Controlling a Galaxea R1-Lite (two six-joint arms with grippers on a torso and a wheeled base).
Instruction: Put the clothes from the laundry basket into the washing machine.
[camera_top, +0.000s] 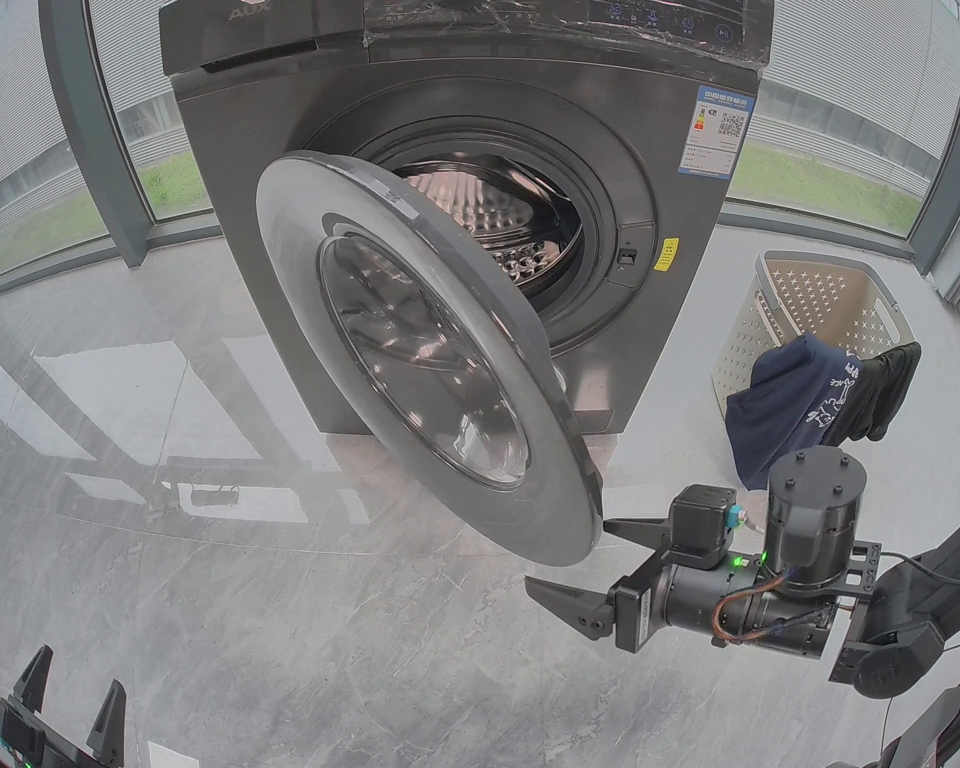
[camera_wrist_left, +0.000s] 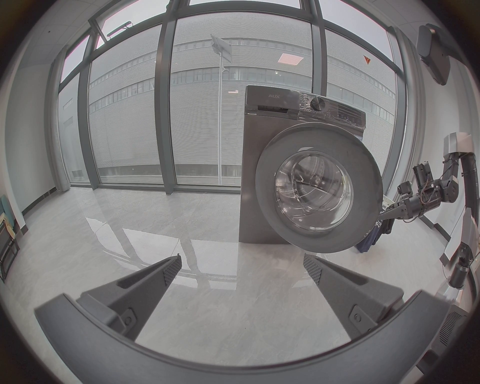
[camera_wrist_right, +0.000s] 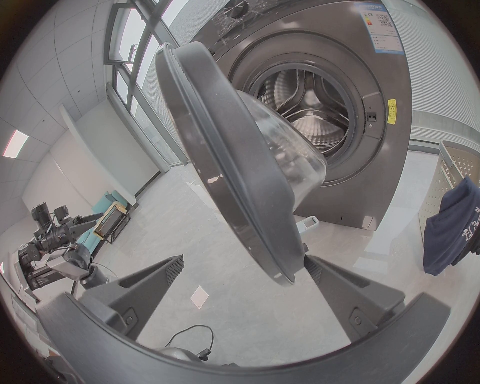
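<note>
Print I can log from here:
- Washer (camera_top: 230, 130), front, upper right: one white-and-blue label (camera_top: 716, 132) with coloured bars and a square code. The text is too small for me to read.
- Beside the door opening: one small yellow sticker (camera_top: 666, 254), unreadable.
- Panel (camera_top: 655, 18): faint blue lit symbols.
- Drawer (camera_top: 260, 35): pale lettering (camera_top: 248, 12), cut by the frame edge.
- Blue garment (camera_top: 785, 410): white print (camera_top: 832, 398), illegible.

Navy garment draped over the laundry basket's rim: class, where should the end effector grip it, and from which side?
Grip the navy garment at its fold on top of the laundry basket rim, coming from above. That is probably best because the cloth bunches there, while the rest hangs loose down the basket's outer wall. The open right end effector is the nearer one.
</note>
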